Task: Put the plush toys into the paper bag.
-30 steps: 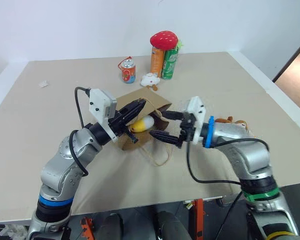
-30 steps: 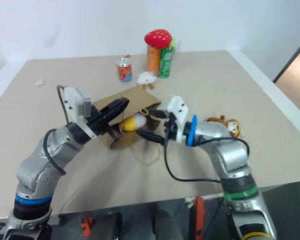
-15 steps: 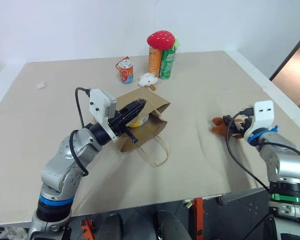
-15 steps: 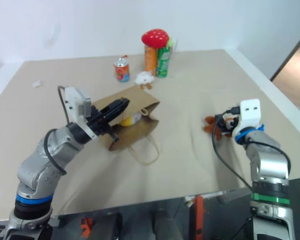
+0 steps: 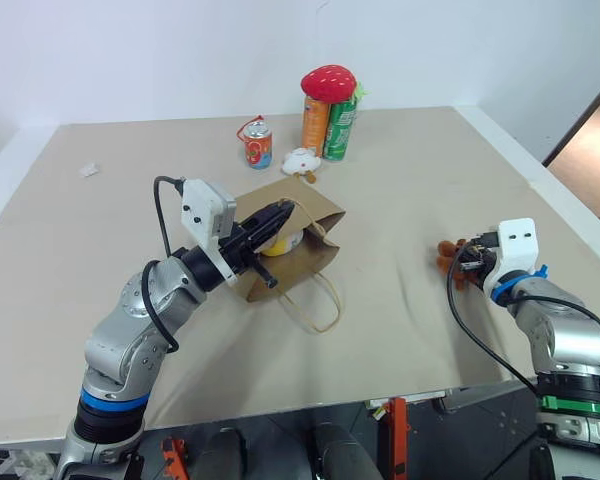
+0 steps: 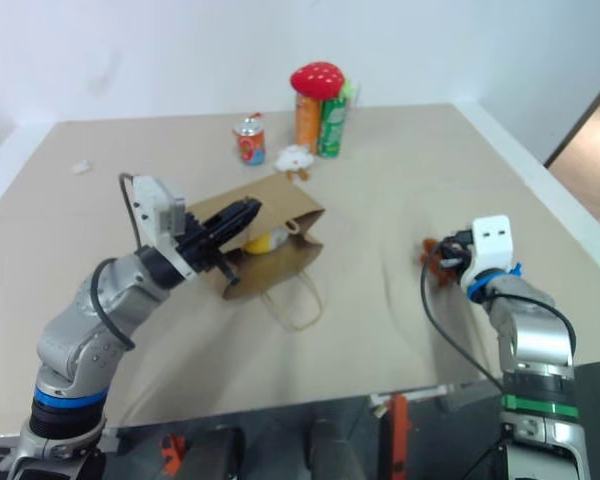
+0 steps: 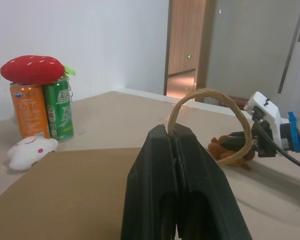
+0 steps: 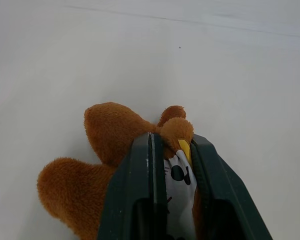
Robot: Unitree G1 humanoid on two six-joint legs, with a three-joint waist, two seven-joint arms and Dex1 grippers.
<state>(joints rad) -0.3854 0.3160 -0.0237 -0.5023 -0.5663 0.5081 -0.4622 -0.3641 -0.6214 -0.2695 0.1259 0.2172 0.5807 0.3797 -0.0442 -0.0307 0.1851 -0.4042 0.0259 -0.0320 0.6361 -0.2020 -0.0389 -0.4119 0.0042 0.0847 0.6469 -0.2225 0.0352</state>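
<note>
monkey plush (image 8: pixel 115 145) sits pinched between my right gripper (image 8: pixel 171 150) fingers at the table's (image 5: pixel 400 200) right edge (left gripper (image 7: pixel 176 145) stays clenched on the paper bag (image 5: pixel 300 225) handle).

Brown monkey plush (image 8: pixel 115 135); kraft-brown paper bag (image 5: pixel 305 250); yellow-white egg plush (image 5: pixel 285 240); black jaws.

We see the brown paper bag (image 5: pixel 292 245) lying on its side mid-tabletop, mouth facing the right edge — one cord handle (image 5: pixel 315 302) looped flat toward the near edge, the other lifted. The yellow-and-white egg plush (image 5: pixel 283 240) sits just inside the mouth. The brown monkey plush (image 8: pixel 115 150) lies near the right edge — well apart from the bag.
</note>
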